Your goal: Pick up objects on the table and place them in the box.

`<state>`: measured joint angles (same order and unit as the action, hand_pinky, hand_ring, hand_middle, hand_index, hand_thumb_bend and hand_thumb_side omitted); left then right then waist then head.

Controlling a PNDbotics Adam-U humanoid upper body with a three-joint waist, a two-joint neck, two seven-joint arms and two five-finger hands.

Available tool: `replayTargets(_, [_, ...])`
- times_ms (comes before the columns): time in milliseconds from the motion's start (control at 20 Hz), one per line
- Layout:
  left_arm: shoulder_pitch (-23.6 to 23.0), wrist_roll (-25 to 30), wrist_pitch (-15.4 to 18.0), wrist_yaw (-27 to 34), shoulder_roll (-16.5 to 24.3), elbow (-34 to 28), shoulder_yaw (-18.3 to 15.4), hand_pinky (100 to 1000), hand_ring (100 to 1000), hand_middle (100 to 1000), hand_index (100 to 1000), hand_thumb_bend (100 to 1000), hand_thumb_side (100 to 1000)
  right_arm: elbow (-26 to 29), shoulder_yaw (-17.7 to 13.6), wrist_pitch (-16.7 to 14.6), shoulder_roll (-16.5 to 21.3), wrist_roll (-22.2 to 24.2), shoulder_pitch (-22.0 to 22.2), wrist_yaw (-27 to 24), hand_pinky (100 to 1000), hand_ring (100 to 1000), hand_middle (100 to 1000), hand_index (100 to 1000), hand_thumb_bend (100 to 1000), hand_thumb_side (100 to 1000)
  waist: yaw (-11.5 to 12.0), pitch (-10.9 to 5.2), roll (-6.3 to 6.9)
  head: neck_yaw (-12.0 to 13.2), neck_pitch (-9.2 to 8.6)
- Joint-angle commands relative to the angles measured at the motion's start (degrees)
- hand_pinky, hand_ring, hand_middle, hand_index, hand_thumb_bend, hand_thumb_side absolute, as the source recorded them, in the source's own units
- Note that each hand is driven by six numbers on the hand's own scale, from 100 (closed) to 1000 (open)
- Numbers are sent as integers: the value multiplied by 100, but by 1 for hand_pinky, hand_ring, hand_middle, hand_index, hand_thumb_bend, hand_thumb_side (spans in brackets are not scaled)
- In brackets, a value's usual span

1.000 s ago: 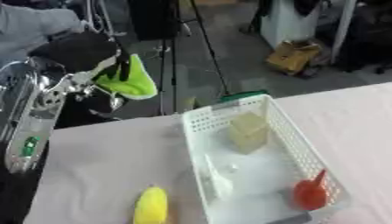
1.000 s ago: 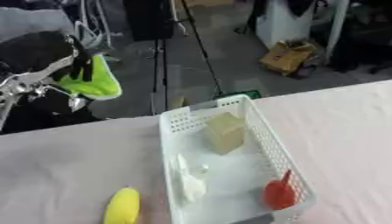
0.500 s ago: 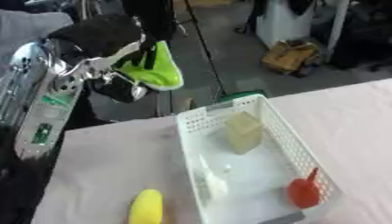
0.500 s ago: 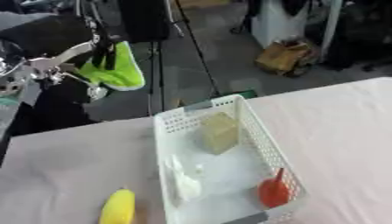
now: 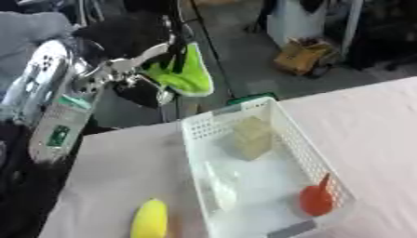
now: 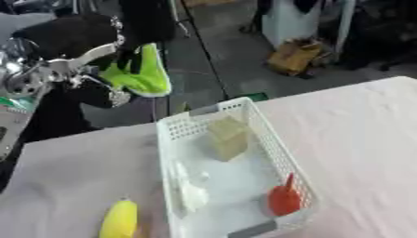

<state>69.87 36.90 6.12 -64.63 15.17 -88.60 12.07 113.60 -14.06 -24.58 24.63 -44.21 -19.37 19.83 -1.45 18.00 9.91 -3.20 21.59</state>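
My left hand (image 5: 122,76): raised above the far left edge of the surface, fingers curled around a bright green cloth (image 5: 189,73); the cloth hangs down from my hand, in the air, high above the far left corner of the box.
Yellow object (image 5: 150,218): a long rounded thing, maybe a banana; it lies on the pale surface (image 5: 374,121), just beside the left wall of the box, near the front.
Box (image 5: 281,139): a white basket with lattice walls, long side going away from me.
Inside the box: a white crumpled thing (image 5: 221,188) at the left wall, a beige block (image 5: 252,137) in the far half, a red thing (image 5: 316,199) in the near right corner.
My right hand: it shows in no view.
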Motion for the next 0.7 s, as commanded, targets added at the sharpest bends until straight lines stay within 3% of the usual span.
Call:
replayTargets(50, [198,-167,39,-112,-16,47,60,100,338,397,522,478,100,100,-2,-79,163,-36,-84,-55,900,864,667,750,100,1000,-11,-131,-44,29,15])
replayTargets(100, [208,-208,47,-147,-34,77,73,100,345,404,522,539,100,100,-2,-78,161,-32,-87,-58,900,864,667,750,100,1000,-15,-130,-45,35,12])
replayTargets(250, [244,-406,-108,-343,-192,194,71,100,353,413,523,601,100,100,8,-86,142,-30,-138,-93,900,865,667,750,100,1000,-79,-110,-67,275,-61])
replayTargets(450, [242,-700,-365,-664,-342,343,184,100,356,416,522,627,100,100,7,-91,122,-25,-176,-121,900,864,667,750,100,1000,-141,-82,-75,475,-101])
replayTargets(700, [217,-970,-349,-1090,-599,491,301,100,354,413,522,615,100,100,16,-96,104,-17,-215,-145,899,864,667,750,100,1000,-193,-59,-85,548,-71])
